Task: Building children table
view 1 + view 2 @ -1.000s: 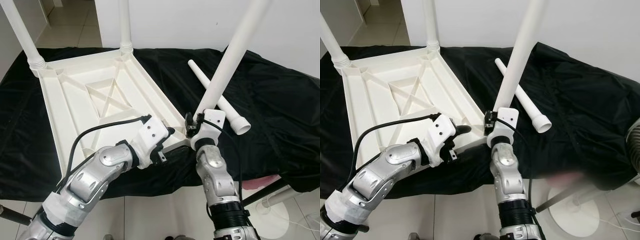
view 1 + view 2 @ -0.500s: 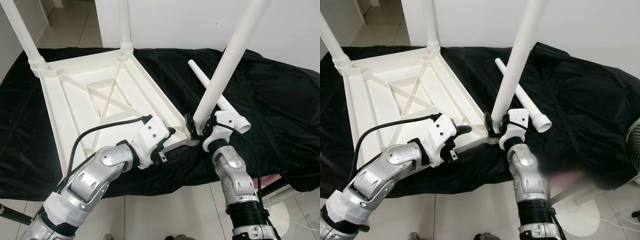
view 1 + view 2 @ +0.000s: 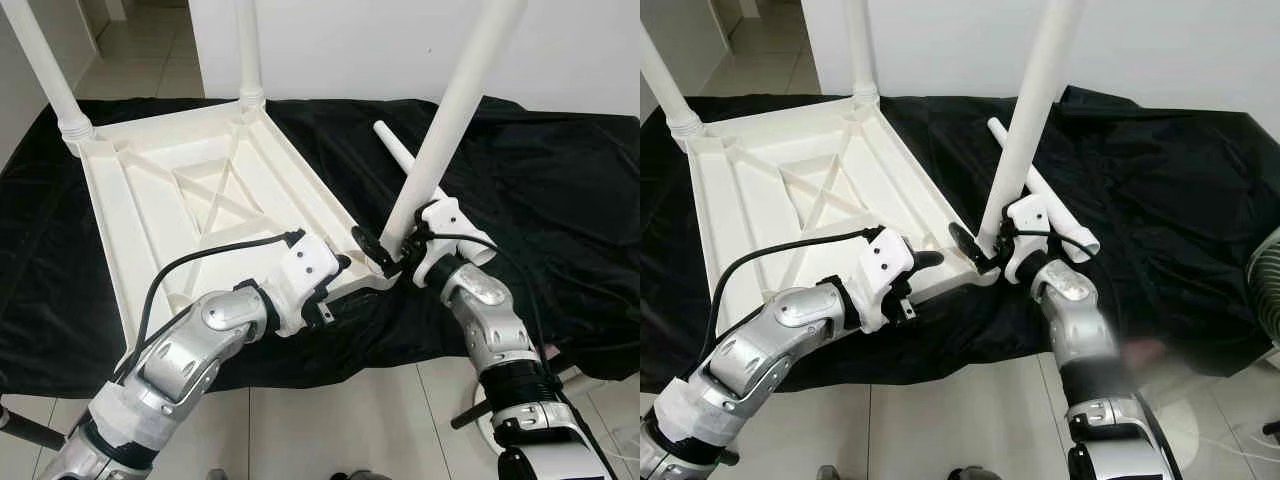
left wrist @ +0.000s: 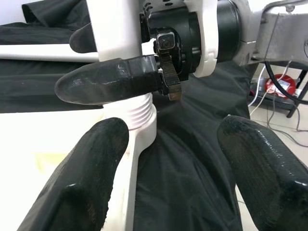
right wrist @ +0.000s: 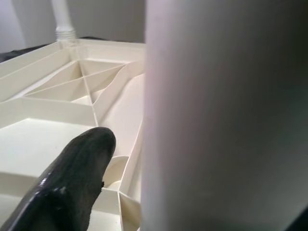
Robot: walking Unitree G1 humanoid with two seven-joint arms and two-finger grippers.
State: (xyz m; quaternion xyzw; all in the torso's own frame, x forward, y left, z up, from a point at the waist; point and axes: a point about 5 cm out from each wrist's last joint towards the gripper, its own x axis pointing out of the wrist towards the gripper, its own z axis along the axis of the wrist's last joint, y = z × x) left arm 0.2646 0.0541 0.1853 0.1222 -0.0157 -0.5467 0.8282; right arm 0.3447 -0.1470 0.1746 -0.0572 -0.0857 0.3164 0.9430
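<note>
3 of the 4 legs are standing in the upturned table top, which is lying underside-up on the black cloth, toward its left side. 2 far legs are sitting upright in the far corner sockets. The third leg is rising from the near right corner socket, leaning slightly, and its threaded collar is showing just above the socket in the left wrist view, so by my judgement it is not yet fully screwed home.

The right gripper is open around this leg near its base, 1 black finger reaching across the white tube. The left gripper is spreading its fingers wide at the near edge of the table top beside that corner, clear of the socket wall and holding nothing.

1 spare leg is lying loose on the cloth just right of the table top, behind the right gripper. Remaining, as I judge: finishing this leg, then fitting the spare into the near left corner, hidden behind the left arm.
</note>
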